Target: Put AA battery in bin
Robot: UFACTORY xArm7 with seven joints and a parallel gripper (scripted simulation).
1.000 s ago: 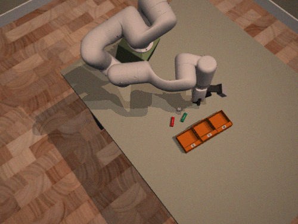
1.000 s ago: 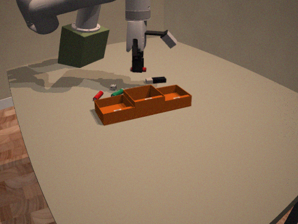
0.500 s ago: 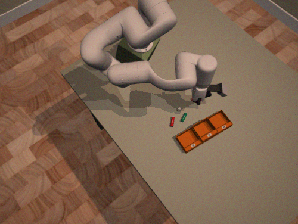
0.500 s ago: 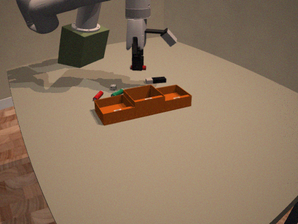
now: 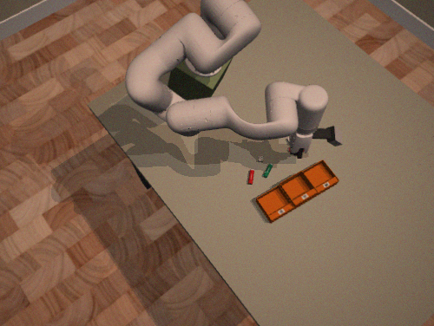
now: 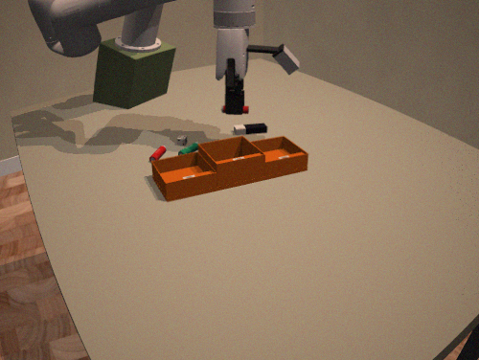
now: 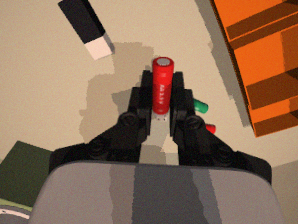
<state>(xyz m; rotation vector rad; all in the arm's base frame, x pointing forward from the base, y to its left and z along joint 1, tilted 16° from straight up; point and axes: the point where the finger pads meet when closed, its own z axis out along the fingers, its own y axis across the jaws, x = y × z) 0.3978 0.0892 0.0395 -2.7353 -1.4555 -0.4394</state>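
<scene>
My gripper (image 7: 161, 85) is shut on a red AA battery (image 7: 162, 84) and holds it crosswise above the table, behind the bins; it also shows in the exterior view (image 6: 235, 108) and in the top view (image 5: 299, 152). A second red battery (image 6: 157, 153) and a green battery (image 6: 188, 148) lie on the table behind the left bin; they show in the top view as the red battery (image 5: 251, 176) and the green battery (image 5: 267, 170). The row of three joined orange bins (image 6: 230, 165) stands in front of the gripper. The labels on the bins are too small to read.
A black and white block (image 6: 249, 128) lies on the table behind the bins, also in the wrist view (image 7: 85, 24). A small grey cube (image 6: 181, 140) sits near the batteries. The green robot base (image 6: 132, 72) stands at the back left.
</scene>
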